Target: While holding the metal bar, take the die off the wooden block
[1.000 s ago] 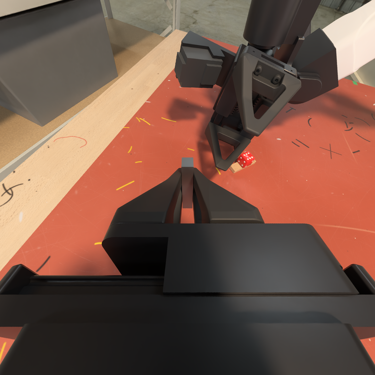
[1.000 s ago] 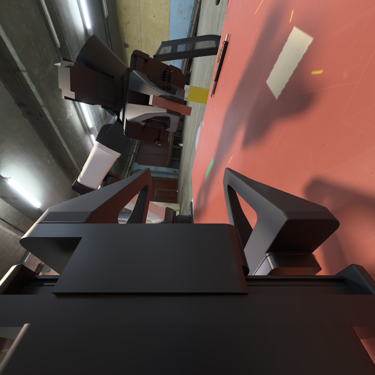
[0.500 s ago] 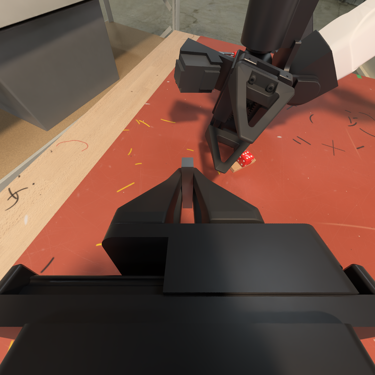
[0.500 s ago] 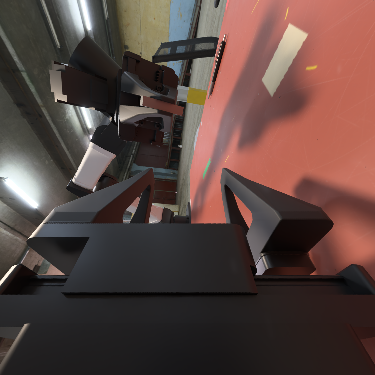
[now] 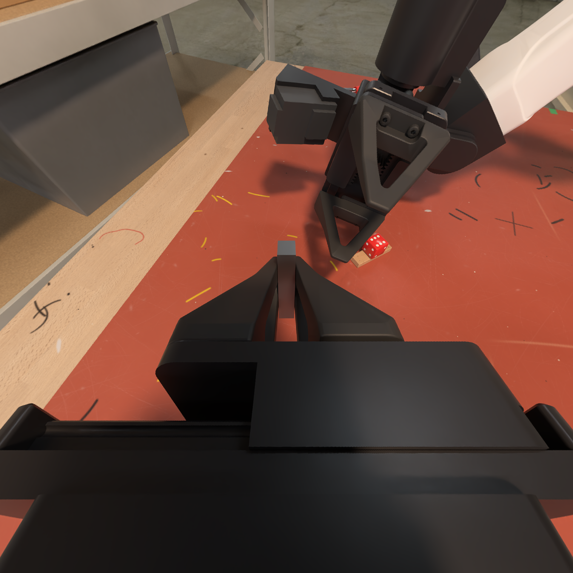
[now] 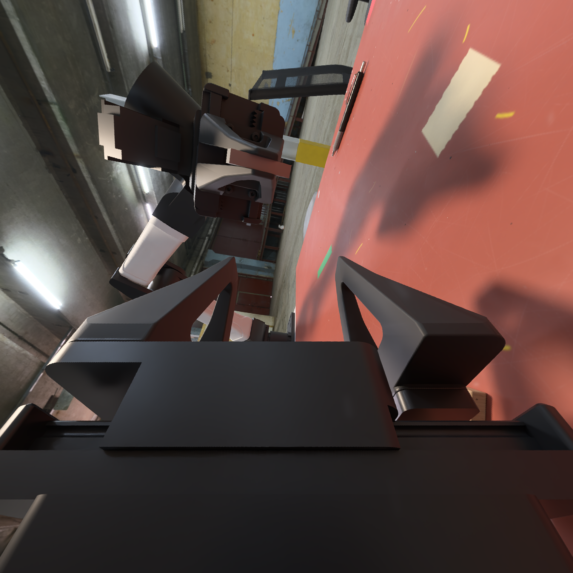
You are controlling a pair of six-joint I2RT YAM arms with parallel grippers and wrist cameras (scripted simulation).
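A red die (image 5: 375, 245) sits on a small flat wooden block (image 5: 361, 262) on the red mat (image 5: 449, 310). My left gripper (image 5: 286, 262) is shut on a grey metal bar (image 5: 286, 279) and holds it above the mat, short of the block. It also shows in the right wrist view (image 6: 248, 161), with the bar (image 6: 259, 162) in it. My right gripper (image 5: 350, 248) is turned sideways and open, its lower finger down at the block's left edge beside the die. In its own view the right gripper (image 6: 285, 260) is open and empty. A block corner (image 6: 477, 400) peeks out behind its right finger, and the die is hidden.
A light wooden strip (image 5: 124, 263) borders the mat on the left, with a grey metal box (image 5: 86, 124) on a lower shelf beyond it. A pen (image 6: 350, 105), a cream patch (image 6: 462, 99) and green tape (image 6: 324, 262) lie on the mat farther off.
My right gripper has sunk slightly toward the block's left edge, still open, and a block corner has come into its view. My left gripper still grips the bar, hardly moved.
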